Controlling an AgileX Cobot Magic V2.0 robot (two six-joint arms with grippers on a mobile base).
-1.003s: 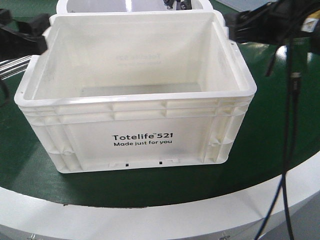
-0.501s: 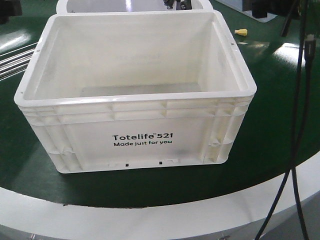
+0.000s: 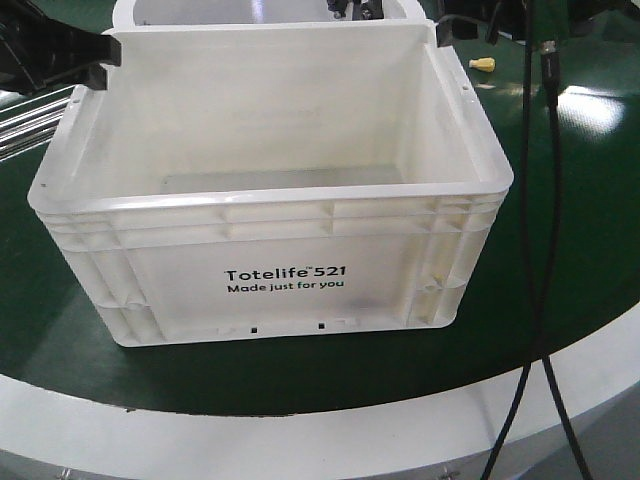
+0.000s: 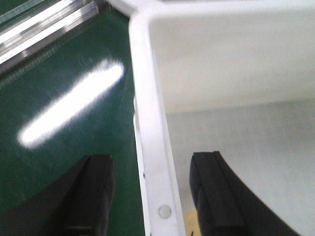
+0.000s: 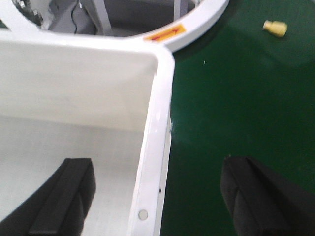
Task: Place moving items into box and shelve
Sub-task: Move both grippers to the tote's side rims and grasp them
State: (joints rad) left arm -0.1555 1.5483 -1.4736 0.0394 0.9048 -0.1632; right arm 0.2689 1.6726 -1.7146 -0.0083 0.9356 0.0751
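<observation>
Nearest, along the bottom of the front view, a curved white table rim (image 3: 300, 440), then dark green tabletop (image 3: 590, 200), with black cables (image 3: 547, 150) hanging down the right side of the frame. Centred on that green, the box (image 3: 290, 200): white, upright, open-topped, ribbed under its lip, black print "Totelife 521 Made just for you" on the near wall, pale floor showing inside. Further back, at the upper left of the frame, the left gripper (image 4: 152, 160) at the box's far left corner; from its wrist camera, black fingers (image 4: 93, 191) spread wide, one outside over the green and one inside over the box floor, the side wall's lip between them, touching or not impossible to tell. Mirrored at the upper right, the right gripper (image 5: 157, 169) astride the wall by the far right corner, fingers (image 5: 64, 191) likewise far apart, one within the box and one out over the tabletop, gripping nothing. Beyond that right corner, a tiny yellow peg (image 3: 482, 64) lying on the green, apart from the box. At the left edge of the frame, shiny metal rails (image 3: 30, 130). Farthest, top centre, a white-rimmed grey machine base just behind the box's back wall, a yellow-and-red sticker (image 5: 165, 35) on its rounded rim
</observation>
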